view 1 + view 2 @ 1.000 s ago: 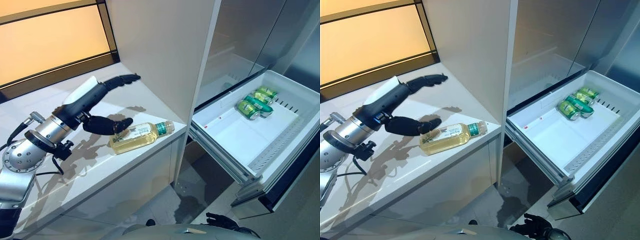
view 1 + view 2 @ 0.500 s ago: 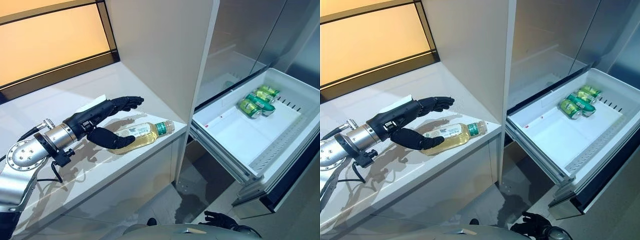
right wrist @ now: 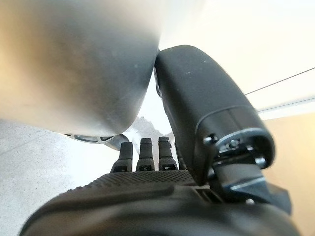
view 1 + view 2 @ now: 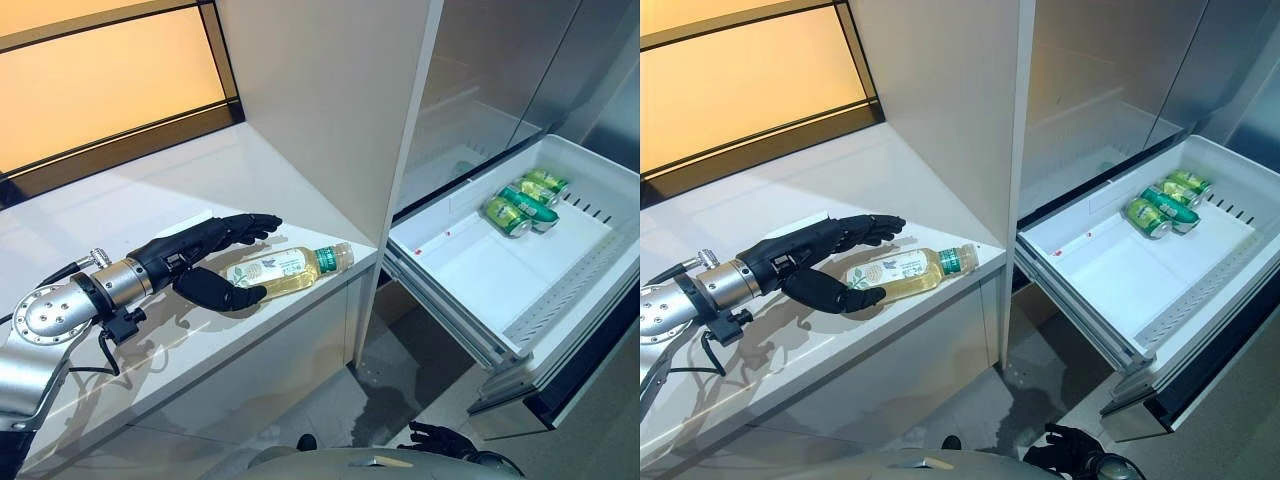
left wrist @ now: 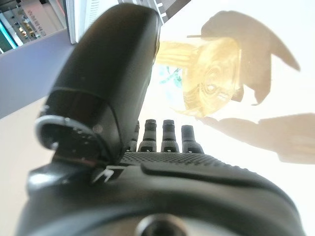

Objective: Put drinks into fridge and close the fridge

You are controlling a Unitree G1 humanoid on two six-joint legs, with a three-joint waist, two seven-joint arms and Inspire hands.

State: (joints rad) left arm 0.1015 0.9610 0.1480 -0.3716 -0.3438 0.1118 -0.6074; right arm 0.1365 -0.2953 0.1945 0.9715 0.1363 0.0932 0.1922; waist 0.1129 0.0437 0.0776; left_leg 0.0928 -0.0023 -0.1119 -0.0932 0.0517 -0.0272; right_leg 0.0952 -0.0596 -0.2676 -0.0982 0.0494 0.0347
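Yellow-filled drink bottle (image 4: 285, 272) with green neck band lies on its side on the white tabletop (image 4: 160, 200). Left hand (image 4: 205, 262) brackets its base end, fingers and thumb spread, not clenched. Green cans (image 4: 525, 200) lie in the open fridge drawer (image 4: 470, 275). Right hand (image 3: 162, 196): fingers straight, released.

Heads up on what you can't really see here. The bottle (image 4: 288, 272) on the worktop (image 4: 150, 215) has its base end tucked behind the thumb of the left hand (image 4: 205, 262), so you can't tell whether thumb or fingers touch it. In the left wrist view the bottle is a yellow blur past the thumb. The right hand (image 4: 438, 437) only peeks in at the bottom edge of the eye views; its finger pose is anyone's guess. The drawer (image 4: 1110, 275) gets cut off by the right edge, and the cans (image 4: 1162, 208) overlap, so their count is unclear.
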